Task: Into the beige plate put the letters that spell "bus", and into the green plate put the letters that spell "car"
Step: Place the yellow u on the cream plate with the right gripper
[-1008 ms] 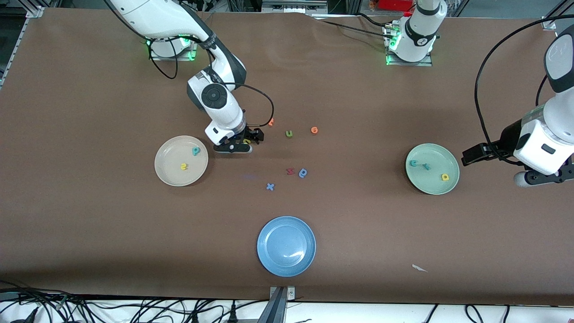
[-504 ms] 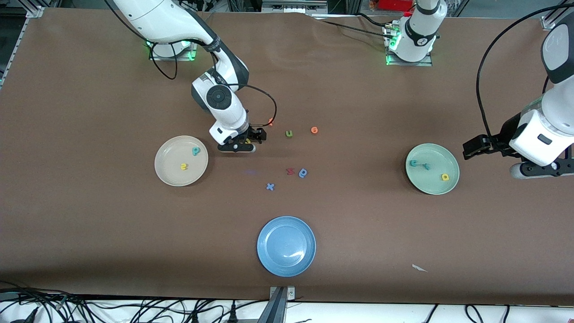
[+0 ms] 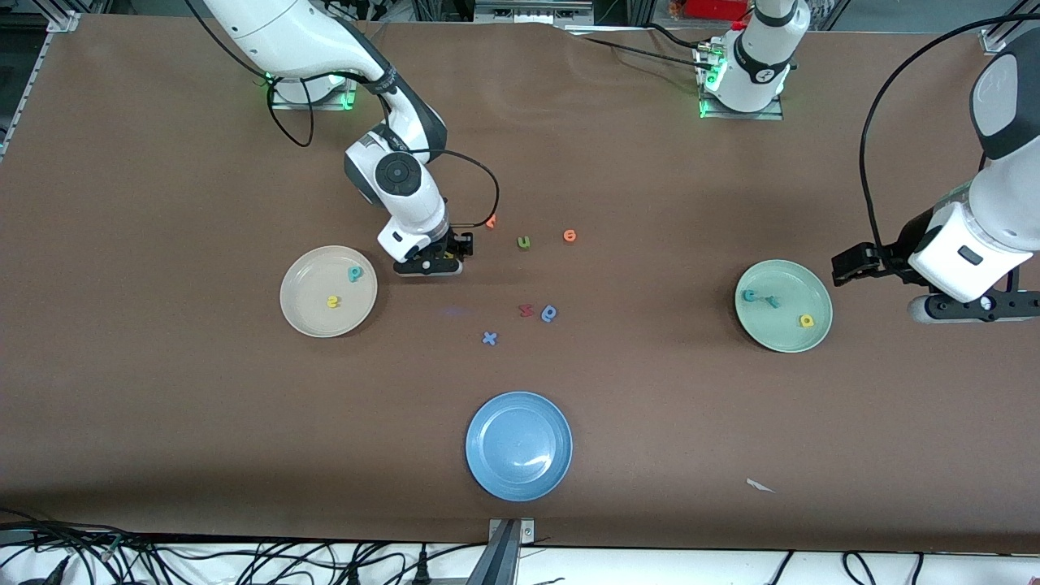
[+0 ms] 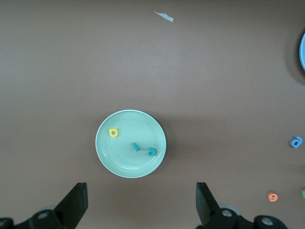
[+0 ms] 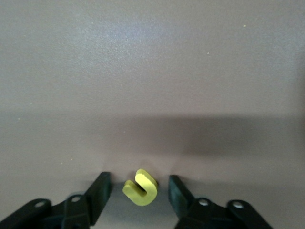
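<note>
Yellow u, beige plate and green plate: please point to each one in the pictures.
yellow u (image 5: 140,187), right wrist view, on its curved middle.
beige plate (image 3: 309,313), front view, on a bare part of its floor.
green plate (image 3: 780,325), front view, on a bare part of its floor.

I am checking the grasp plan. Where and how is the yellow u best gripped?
The yellow u lies flat on the table, between the fingers of the right gripper, which are not touching it in the right wrist view. Probably best: come straight down and pinch its two outer sides, since it is small and low. The left gripper waits open above the green plate.
</note>
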Tool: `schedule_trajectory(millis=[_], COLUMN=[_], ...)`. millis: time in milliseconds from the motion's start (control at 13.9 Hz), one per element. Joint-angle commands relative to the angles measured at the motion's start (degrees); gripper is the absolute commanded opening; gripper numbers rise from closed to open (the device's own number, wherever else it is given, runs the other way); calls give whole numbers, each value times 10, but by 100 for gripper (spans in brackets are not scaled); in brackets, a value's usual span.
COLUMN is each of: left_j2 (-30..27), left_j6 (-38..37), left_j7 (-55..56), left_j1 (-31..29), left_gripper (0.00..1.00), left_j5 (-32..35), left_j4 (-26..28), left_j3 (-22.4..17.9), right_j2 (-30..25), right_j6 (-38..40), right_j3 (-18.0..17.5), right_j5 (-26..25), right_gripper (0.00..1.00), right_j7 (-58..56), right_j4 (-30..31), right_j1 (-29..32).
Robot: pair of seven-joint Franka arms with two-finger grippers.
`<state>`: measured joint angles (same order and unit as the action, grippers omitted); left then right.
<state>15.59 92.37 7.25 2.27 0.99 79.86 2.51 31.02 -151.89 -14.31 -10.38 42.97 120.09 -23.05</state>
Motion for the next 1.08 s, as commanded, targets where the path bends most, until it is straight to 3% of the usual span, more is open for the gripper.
schedule_trajectory(millis=[0,360,720,1008], left_j2=[-7,0,-1,-1], left_j6=[4,6,4,4], left_j7=[-20,-18,-13,-13], left_j1=[11,9,9,10], left_gripper=[100,100,100,100], left_j5=[-6,-10,-7,-8], left_j4=[6,-1,-14,-15], left_j3=[-9,-8,-8,-7], right_j2=[1,1,-16,-73], right_j6=[-9,-9,2,102], right_j3=[7,8,12,10], right_j5=[-17,-18,-19,-23], right_gripper=[48,21,17,17], right_j7=[12,11,-4,-84], right_j4=[13,13,12,8], right_j1=[-6,-6,-1,47])
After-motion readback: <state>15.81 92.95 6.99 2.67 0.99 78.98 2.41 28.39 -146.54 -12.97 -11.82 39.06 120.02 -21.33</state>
